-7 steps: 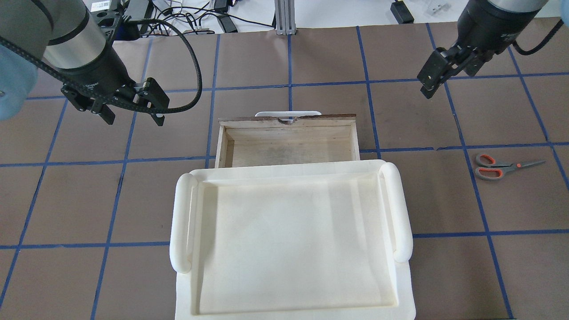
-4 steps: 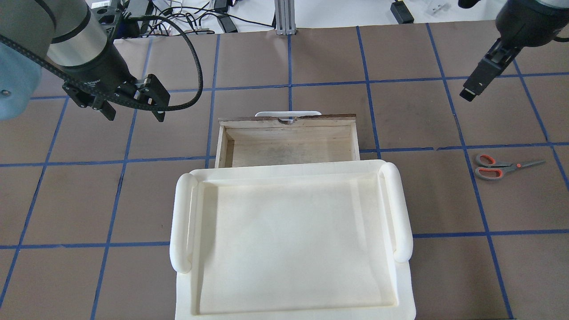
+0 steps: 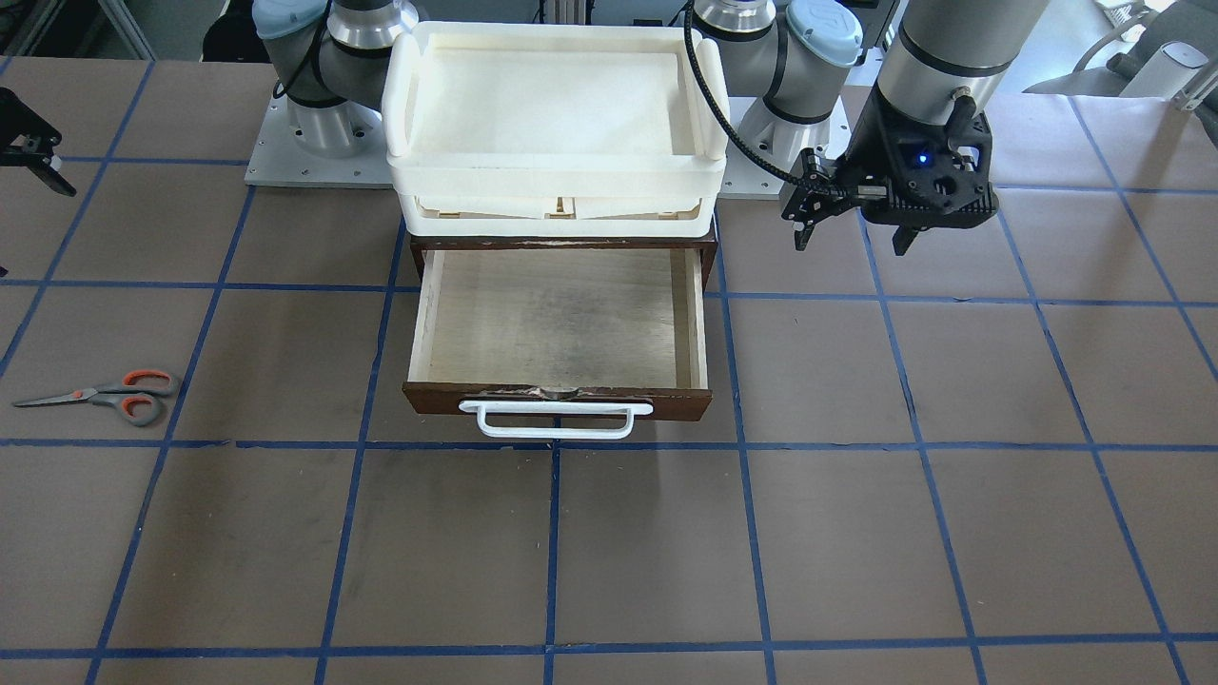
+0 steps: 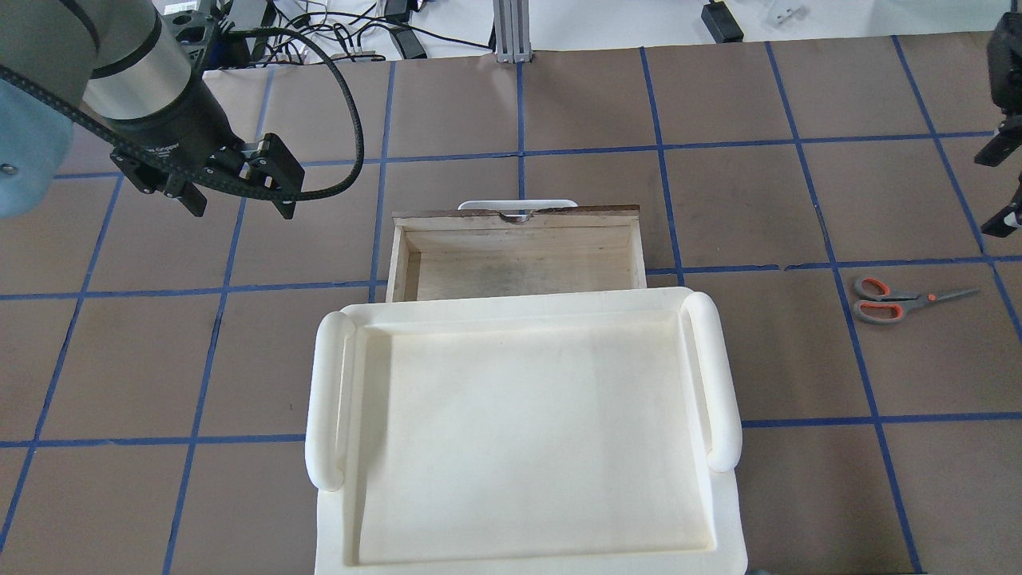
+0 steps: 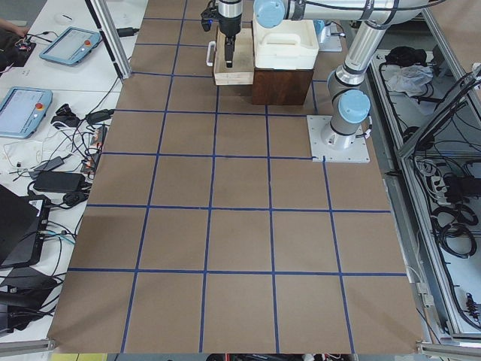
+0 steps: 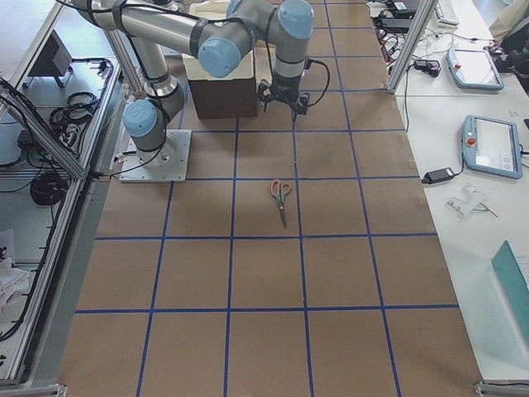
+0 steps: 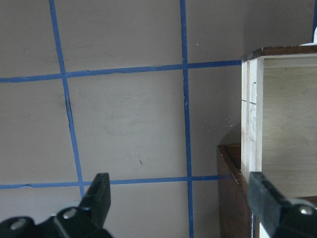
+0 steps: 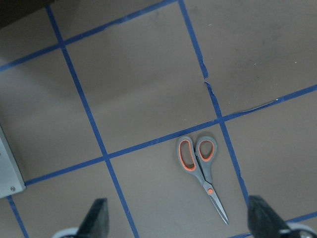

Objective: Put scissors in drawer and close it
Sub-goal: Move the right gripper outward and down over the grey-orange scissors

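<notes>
R gripper [image 4: 1000, 192] has swung twd the table's [image 4: 798, 359] right edge, fingers apart, short of the scissors [image 4: 898, 300] lying there. L gripper [image 4: 241, 209] unmoved, fingers apart, beside the open drawer [image 4: 519, 275]. We expect pickup next.

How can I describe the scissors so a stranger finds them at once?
Start at the open wooden drawer in the middle of the brown table with blue tape lines. On the robot's right of it, the scissors lie flat and alone. They have grey handles with orange inner loops, closed blades pointing away from the drawer.
</notes>
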Robot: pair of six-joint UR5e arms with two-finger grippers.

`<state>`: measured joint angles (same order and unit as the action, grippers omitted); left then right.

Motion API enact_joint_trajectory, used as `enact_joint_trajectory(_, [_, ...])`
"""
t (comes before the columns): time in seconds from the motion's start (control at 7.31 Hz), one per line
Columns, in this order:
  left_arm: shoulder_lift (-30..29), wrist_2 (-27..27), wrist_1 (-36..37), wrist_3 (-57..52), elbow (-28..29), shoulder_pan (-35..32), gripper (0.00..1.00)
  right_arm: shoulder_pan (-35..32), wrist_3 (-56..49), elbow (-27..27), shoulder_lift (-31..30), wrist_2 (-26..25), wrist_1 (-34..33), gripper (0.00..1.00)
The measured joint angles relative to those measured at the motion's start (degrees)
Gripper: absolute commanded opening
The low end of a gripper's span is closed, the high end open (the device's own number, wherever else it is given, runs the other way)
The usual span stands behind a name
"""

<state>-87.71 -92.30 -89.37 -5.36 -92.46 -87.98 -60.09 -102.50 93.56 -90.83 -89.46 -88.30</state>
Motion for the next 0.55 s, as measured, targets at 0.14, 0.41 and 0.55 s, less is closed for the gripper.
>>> enact_joint_trajectory(0.14, [0.21,-0.02,-0.03,0.07,-0.03,0.00,1.00,1.82,-4.21,2.04,1.50,-0.68,-3.23,1.00])
enact_joint_trajectory(0.41, [0.27,-0.09,-0.13,0.18,-0.08,0.00,1.00,2.96,-10.25,8.17,5.03,-2.51,-13.92,1.00])
enact_joint_trajectory(0.55, [0.14,-0.09,-0.12,0.25,-0.08,0.00,1.00,3.20,-13.08,10.48,6.66,-2.85,-18.46,1.00])
